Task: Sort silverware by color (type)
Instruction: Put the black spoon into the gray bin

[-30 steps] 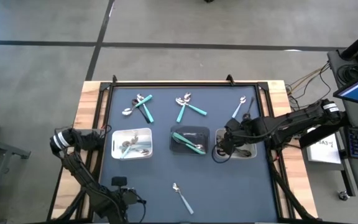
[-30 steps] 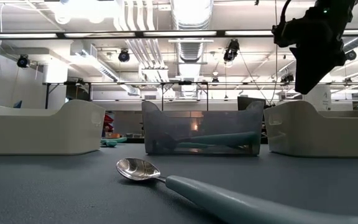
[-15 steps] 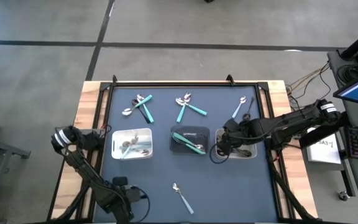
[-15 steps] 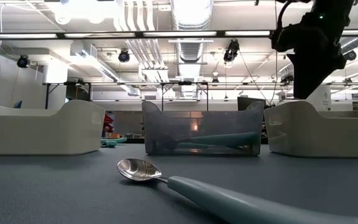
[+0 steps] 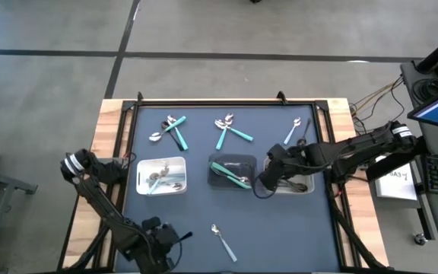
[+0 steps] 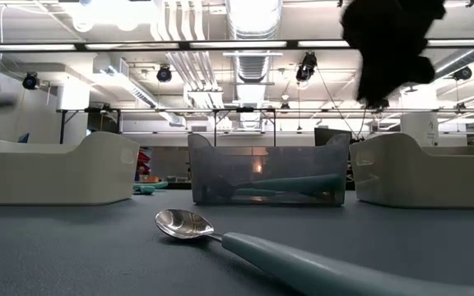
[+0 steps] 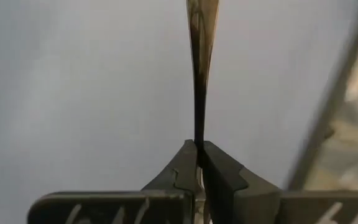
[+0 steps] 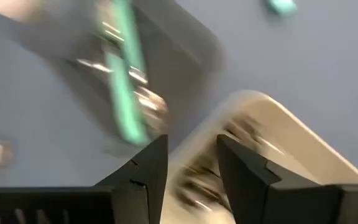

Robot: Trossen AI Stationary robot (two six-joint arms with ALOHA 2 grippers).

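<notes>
The left tool [image 7: 199,163], at the lower left of the high view, is clamped on a dark utensil handle [image 7: 201,68]. The right tool [image 8: 191,163], jaws parted and empty, hovers over the right tray [image 5: 304,185]. A light-blue-handled spoon [image 5: 223,241] lies on the worktop [image 5: 280,228], lower centre.
</notes>
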